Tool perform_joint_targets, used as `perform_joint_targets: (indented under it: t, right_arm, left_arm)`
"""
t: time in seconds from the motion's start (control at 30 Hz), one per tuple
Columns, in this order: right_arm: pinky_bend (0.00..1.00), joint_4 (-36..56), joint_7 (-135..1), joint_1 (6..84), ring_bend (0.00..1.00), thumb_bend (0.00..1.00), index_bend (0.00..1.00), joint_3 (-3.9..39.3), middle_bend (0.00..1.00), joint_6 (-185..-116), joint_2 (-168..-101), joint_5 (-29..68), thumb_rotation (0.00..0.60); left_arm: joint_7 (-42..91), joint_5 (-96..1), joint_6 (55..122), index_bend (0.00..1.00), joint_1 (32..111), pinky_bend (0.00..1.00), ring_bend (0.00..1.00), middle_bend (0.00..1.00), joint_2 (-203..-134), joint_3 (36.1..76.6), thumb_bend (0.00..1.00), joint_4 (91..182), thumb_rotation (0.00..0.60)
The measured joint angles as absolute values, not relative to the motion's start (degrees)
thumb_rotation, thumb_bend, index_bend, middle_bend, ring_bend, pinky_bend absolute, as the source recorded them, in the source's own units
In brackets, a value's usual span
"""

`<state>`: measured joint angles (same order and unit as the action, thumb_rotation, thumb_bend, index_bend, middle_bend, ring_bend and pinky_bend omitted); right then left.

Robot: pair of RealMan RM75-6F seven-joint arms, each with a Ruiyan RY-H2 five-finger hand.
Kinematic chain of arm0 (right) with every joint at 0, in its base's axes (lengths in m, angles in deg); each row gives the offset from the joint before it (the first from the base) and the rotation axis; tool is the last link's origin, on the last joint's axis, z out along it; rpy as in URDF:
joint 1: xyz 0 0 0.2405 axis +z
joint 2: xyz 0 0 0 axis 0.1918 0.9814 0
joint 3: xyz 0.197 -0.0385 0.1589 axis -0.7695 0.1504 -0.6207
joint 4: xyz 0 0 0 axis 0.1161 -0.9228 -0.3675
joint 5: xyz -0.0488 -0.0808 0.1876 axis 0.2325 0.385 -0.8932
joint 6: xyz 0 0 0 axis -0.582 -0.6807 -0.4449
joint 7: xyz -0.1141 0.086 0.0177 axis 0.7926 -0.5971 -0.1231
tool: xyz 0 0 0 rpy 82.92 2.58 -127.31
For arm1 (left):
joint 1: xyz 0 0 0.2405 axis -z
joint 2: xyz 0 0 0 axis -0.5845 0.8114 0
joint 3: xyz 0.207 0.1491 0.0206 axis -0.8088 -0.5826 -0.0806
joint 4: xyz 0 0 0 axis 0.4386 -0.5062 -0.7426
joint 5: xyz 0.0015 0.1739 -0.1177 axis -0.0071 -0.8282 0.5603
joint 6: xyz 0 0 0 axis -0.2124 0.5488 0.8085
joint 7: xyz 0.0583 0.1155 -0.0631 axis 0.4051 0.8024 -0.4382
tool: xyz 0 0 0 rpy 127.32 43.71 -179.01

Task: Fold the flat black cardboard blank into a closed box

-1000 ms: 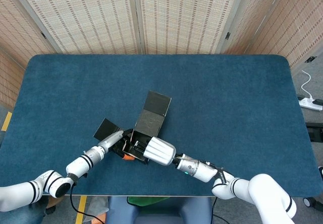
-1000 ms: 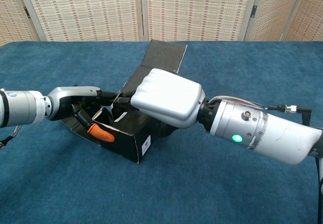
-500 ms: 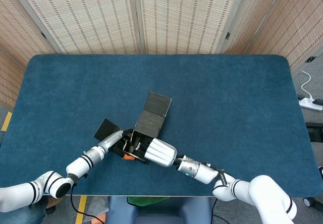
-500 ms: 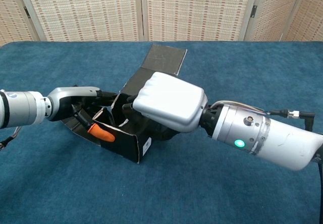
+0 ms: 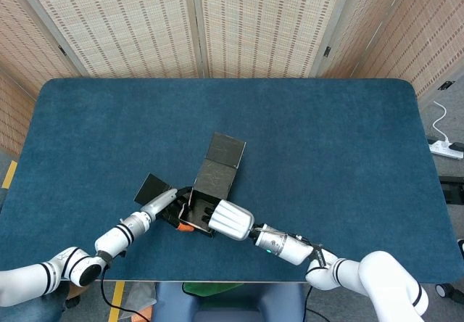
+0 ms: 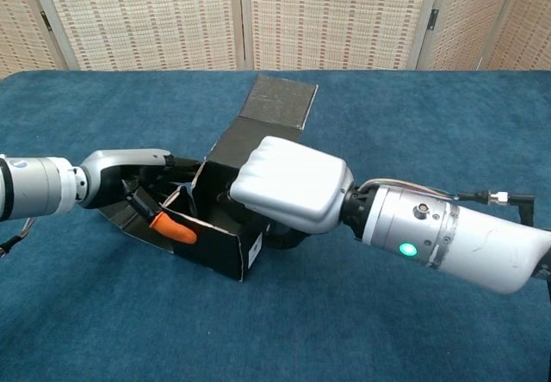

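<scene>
The black cardboard box point(image 5: 206, 195) point(image 6: 215, 244) lies partly folded near the table's front edge, its long lid flap point(image 5: 226, 149) point(image 6: 280, 102) stretched flat toward the back. My left hand point(image 5: 168, 204) point(image 6: 142, 180) reaches into the box's open left end, and an orange-tipped finger point(image 6: 172, 228) shows outside against the front wall. My right hand point(image 5: 228, 220) point(image 6: 288, 182) covers the box's right side from above, its fingers curled down into the box. A side flap point(image 5: 152, 186) lies flat at the left.
The blue table point(image 5: 326, 155) stretches wide around the box. Woven screens point(image 5: 196, 25) stand behind the table. A white power strip point(image 5: 446, 148) lies on the floor at the right.
My right hand has slid slightly down and toward the front on the box, and the box's rear panel shows more. The left hand stays in the left end.
</scene>
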<state>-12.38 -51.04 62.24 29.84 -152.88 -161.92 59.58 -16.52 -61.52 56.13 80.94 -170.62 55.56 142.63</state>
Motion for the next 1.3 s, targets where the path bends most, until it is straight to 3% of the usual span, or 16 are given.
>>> perform_joint_targets:
  t: [0.17,0.33,0.63,0.87,1.07,1.3]
  right_arm:
    - [1.00,-9.64,-49.84,62.64,0.78,0.21,0.61,29.28,0.61,-151.26,-160.33,58.82,0.600]
    - [1.00,-7.96,-48.88,63.17,0.79,0.28,0.69,28.92,0.73,-149.90,-159.20,58.47,0.600]
    - [1.00,-5.19,-46.36,64.62,0.80,0.31,0.79,29.01,0.81,-145.24,-157.26,57.87,0.600]
    - [1.00,-3.58,-46.75,65.33,0.84,0.38,0.90,28.74,0.98,-143.93,-156.21,57.52,0.600]
    - [1.00,-1.65,-47.30,66.10,0.87,0.47,0.99,28.31,1.00,-142.72,-154.84,57.10,0.600]
    - [1.00,-1.25,-48.37,66.55,0.89,0.51,1.00,28.58,1.00,-142.15,-154.21,57.25,0.600]
  left_arm:
    - [-16.87,-61.46,55.92,0.26,80.97,0.52,0.39,0.26,-170.47,55.77,0.19,143.01,0.600]
    - [-17.16,-61.42,55.83,0.28,80.94,0.53,0.39,0.27,-170.45,55.94,0.20,143.13,0.600]
    - [-17.28,-62.19,56.17,0.29,80.68,0.53,0.40,0.29,-170.42,55.68,0.23,143.53,0.600]
    - [-17.64,-62.02,56.00,0.32,80.61,0.53,0.41,0.31,-170.74,55.63,0.25,143.13,0.600]
    - [-17.81,-61.74,56.05,0.34,80.44,0.53,0.42,0.34,-171.05,55.69,0.25,142.68,0.600]
    - [-18.40,-61.17,55.59,0.35,80.41,0.53,0.43,0.35,-171.30,56.00,0.25,142.42,0.600]
